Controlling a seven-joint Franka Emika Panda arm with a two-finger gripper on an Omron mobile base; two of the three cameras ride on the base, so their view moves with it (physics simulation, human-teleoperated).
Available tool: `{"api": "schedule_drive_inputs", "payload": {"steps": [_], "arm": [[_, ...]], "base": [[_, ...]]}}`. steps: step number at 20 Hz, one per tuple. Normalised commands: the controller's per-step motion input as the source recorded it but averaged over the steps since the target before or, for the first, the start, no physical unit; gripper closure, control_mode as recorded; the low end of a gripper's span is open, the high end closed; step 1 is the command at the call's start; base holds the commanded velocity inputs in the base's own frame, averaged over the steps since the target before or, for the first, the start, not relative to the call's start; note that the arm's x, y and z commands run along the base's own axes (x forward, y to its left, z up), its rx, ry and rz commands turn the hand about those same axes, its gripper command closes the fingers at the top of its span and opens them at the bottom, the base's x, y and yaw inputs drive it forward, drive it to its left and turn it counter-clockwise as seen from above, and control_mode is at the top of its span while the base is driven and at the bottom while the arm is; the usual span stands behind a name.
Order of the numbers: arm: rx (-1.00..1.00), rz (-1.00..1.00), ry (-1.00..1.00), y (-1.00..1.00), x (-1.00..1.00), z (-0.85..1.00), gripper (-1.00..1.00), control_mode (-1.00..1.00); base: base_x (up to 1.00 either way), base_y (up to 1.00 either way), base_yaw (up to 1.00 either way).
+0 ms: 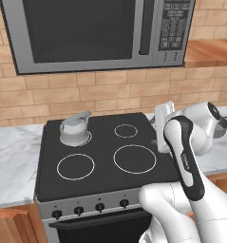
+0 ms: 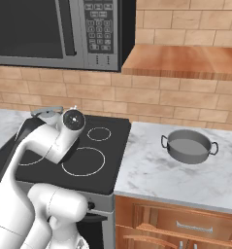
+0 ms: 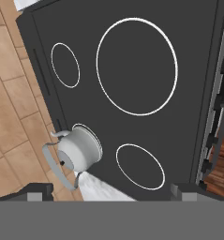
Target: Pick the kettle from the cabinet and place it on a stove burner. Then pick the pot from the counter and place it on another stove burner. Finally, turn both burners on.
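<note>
Four burner rings on the black cooktop (image 1: pixel 105 156); kettle (image 1: pixel 74 129) sits on the rear left one, upright, spout toward the brick wall. Pot (image 2: pixel 189 146) on the marble counter (image 2: pixel 156 170), right of the stove, well apart from the kettle. Gripper (image 3: pixel 112 188) high over the cooktop, fingertips (image 3: pixel 38 189) spread wide, holding nothing. Lettering on the arm's dark link and microwave (image 2: pixel 54 29) keypad too small to read. In the left base view the arm covers most of the pot.
</note>
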Motion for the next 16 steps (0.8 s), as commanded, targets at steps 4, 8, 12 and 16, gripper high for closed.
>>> {"api": "schedule_drive_inputs", "payload": {"steps": [4,8,12,16], "arm": [[0.01,0.0,0.0,-0.05,0.0,0.0,-1.0,-1.0],[0.0,0.0,0.0,0.0,0.0,0.0,-1.0,1.0],[0.0,0.0,0.0,0.0,0.0,0.0,-1.0,1.0],[0.0,0.0,0.0,0.0,0.0,0.0,-1.0,1.0]], "base": [[0.0,0.0,0.0],[-0.17,-0.17,0.0],[-0.31,-0.27,0.0],[-0.5,-0.24,0.0]]}}
